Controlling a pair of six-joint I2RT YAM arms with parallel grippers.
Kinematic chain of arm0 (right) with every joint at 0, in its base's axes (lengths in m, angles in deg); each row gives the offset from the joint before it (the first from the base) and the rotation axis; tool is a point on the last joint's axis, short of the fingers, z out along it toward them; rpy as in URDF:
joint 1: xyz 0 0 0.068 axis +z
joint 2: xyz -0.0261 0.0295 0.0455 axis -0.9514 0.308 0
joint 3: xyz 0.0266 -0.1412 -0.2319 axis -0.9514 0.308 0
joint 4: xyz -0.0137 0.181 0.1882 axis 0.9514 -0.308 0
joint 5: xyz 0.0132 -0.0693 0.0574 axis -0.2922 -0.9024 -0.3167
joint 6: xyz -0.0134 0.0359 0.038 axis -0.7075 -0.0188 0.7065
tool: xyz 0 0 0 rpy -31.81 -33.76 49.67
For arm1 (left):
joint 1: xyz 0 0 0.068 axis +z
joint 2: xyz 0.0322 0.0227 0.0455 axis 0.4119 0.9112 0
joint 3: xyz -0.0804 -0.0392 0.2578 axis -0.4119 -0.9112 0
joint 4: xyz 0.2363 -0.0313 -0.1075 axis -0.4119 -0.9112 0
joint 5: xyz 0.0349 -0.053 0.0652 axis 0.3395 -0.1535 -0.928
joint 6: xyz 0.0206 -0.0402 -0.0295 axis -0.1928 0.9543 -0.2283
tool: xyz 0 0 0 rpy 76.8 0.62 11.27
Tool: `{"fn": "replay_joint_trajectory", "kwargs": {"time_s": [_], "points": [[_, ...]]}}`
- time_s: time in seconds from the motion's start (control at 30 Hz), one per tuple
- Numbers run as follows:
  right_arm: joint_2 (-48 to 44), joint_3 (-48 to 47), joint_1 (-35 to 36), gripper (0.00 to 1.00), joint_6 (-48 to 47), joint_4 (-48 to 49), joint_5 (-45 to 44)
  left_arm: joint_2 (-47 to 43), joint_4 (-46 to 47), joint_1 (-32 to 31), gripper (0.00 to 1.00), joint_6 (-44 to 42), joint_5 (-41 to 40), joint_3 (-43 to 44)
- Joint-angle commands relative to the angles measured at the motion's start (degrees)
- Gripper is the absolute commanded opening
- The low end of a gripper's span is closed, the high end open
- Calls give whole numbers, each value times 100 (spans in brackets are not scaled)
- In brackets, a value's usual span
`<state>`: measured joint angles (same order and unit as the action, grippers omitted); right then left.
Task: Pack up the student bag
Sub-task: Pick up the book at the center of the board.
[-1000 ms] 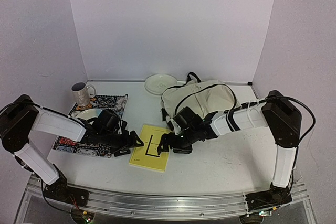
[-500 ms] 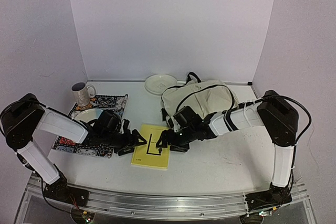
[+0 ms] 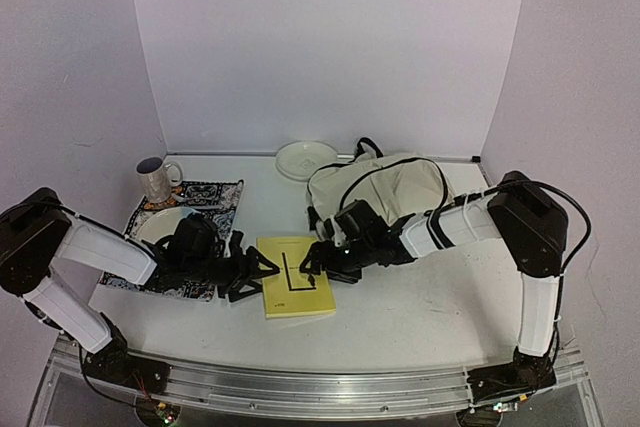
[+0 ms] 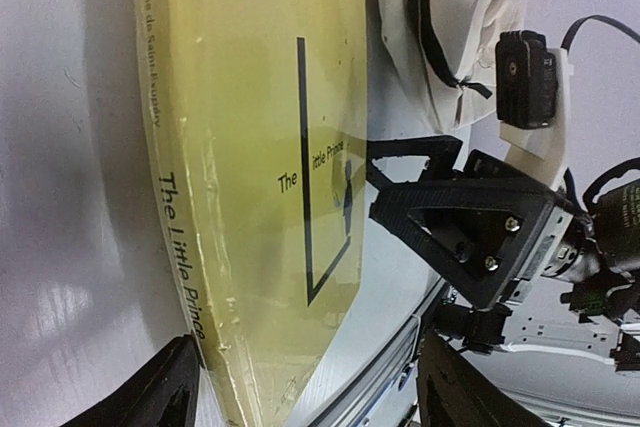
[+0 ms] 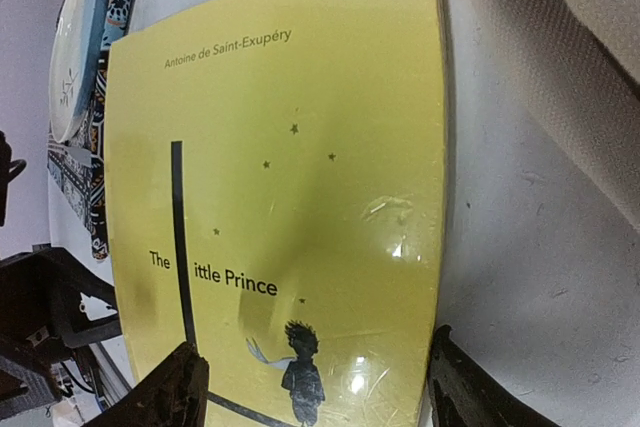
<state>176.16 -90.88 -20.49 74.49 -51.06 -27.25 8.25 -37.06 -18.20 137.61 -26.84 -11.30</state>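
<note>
Both claws have moved in, and the yellow book (image 3: 297,292) now lies straighter. On its left edge sits the left claw (image 3: 255,275), fingers apart, holding nothing. On its right edge sits the right claw (image 3: 312,265), fingers apart too. Just behind that claw lies the student bag (image 3: 385,187). I think they are lining the book up. Next, a claw must pinch an edge and lift it.

Glossy plastic-wrapped book (image 5: 300,147), matt woven cloth student bag (image 3: 385,192)
</note>
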Motion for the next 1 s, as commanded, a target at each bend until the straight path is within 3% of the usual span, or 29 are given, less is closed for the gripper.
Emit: {"fn": "replay_joint_trajectory", "kwargs": {"time_s": [0.0, 0.5, 0.83, 0.97], "points": [[305, 183, 248, 74, 51, 106, 715, -224, 2027, -168, 74, 354, 136, 51], [209, 302, 248, 74, 70, 339, 821, 144, 2374, -441, 56, 565, -710, 222], [-566, 773, -49, 77, -302, 336, 585, 59, 2281, -397, 15, 198, -891, -143], [-1024, 871, -270, 81, -640, 317, 699, -255, 1990, -224, 4, -50, -816, -199]]}}
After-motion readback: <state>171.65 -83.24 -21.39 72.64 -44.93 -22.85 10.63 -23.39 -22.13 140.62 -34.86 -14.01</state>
